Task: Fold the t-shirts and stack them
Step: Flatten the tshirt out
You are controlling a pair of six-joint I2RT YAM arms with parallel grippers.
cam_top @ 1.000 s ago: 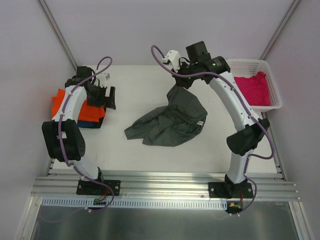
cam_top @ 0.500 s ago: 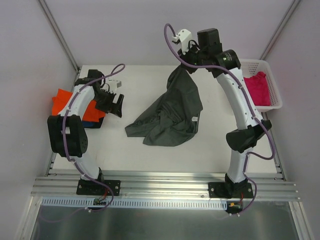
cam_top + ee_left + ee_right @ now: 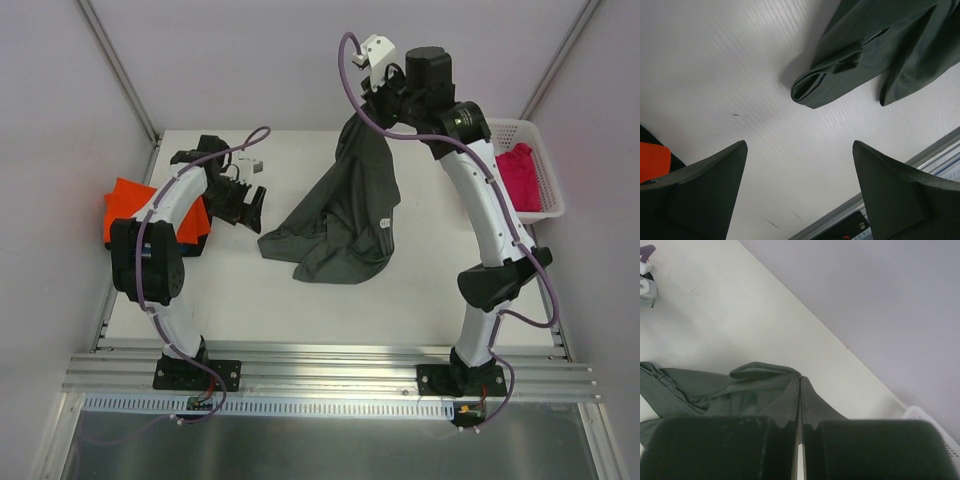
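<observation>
Shirt, dark grey (image 3: 345,215), sits centre-back of table (image 3: 300,300): top edge lifted, lower part crumpled on the surface. R gripper (image 3: 800,407) has its fingers pinched tight on a fold of it. L gripper (image 3: 799,145) hovers w/ fingers spread wide, nothing between them, near the shirt's sleeve. Orange t-shirt (image 3: 125,205) lies at left edge. Magenta t-shirt (image 3: 518,175) is in white basket (image 3: 550,205), far right.

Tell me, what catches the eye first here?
The dark grey cloth t-shirt is held up by one end in the shut right claw, its rest crumpled mid-table. At the far right, a magenta pink t-shirt sits in a white plastic mesh basket; a bright orange t-shirt lies at the left edge.
</observation>
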